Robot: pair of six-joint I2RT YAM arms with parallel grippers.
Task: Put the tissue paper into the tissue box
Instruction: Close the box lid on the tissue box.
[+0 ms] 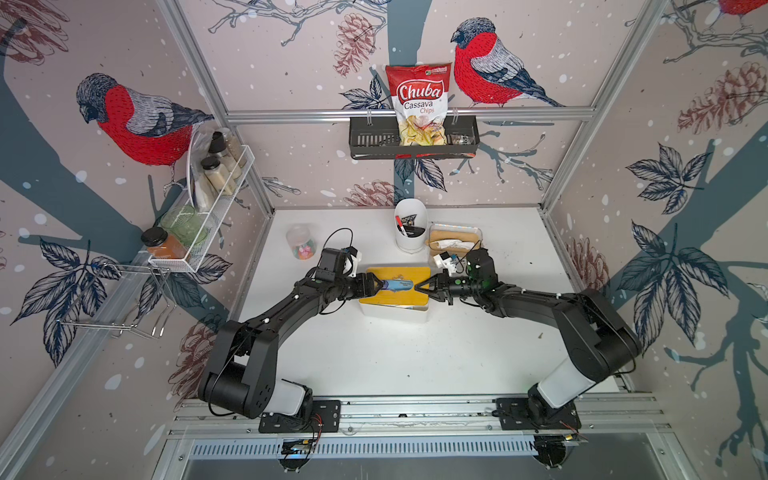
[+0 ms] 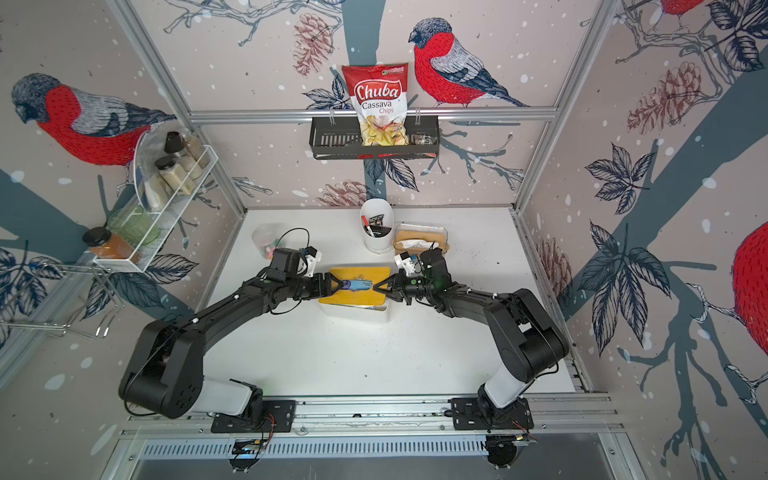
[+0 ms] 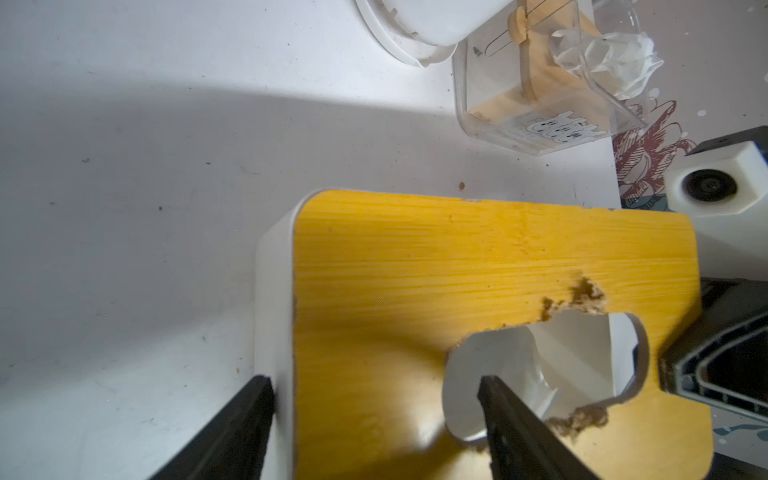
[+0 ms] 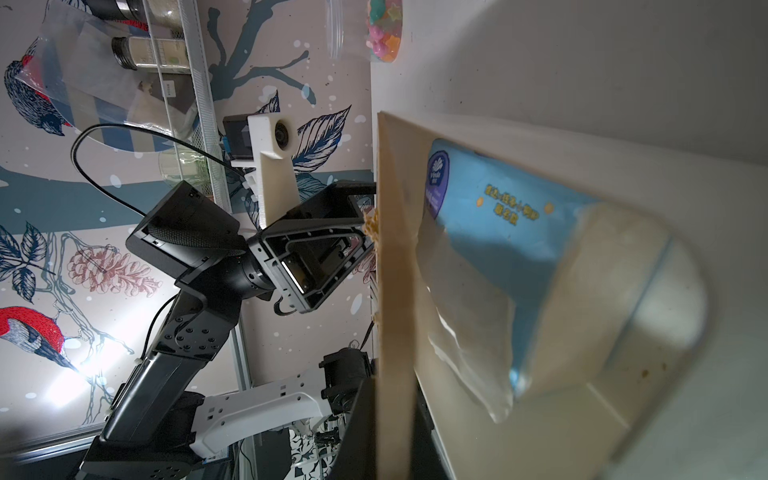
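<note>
The tissue box (image 1: 395,313) is a white tub with a yellow wooden lid (image 1: 409,299) in the middle of the table. The blue tissue paper pack (image 1: 399,285) lies inside it and shows through the lid's slot in both top views (image 2: 359,285). In the right wrist view the pack (image 4: 498,232) sits under the lid (image 4: 395,291), seen edge-on. My right gripper (image 4: 395,415) is shut on that lid's edge (image 1: 419,286). My left gripper (image 3: 376,399) stands open at the box's other end (image 1: 376,286), one finger (image 3: 232,432) outside the white wall, the other over the slot (image 3: 582,365).
Behind the box stand a white cup with markers (image 1: 410,226), a clear container with a wooden piece and crumpled tissue (image 1: 455,239), and a candy jar (image 1: 301,243). A black wall shelf holds a chips bag (image 1: 417,104). A white wire rack with jars (image 1: 208,208) hangs at the left.
</note>
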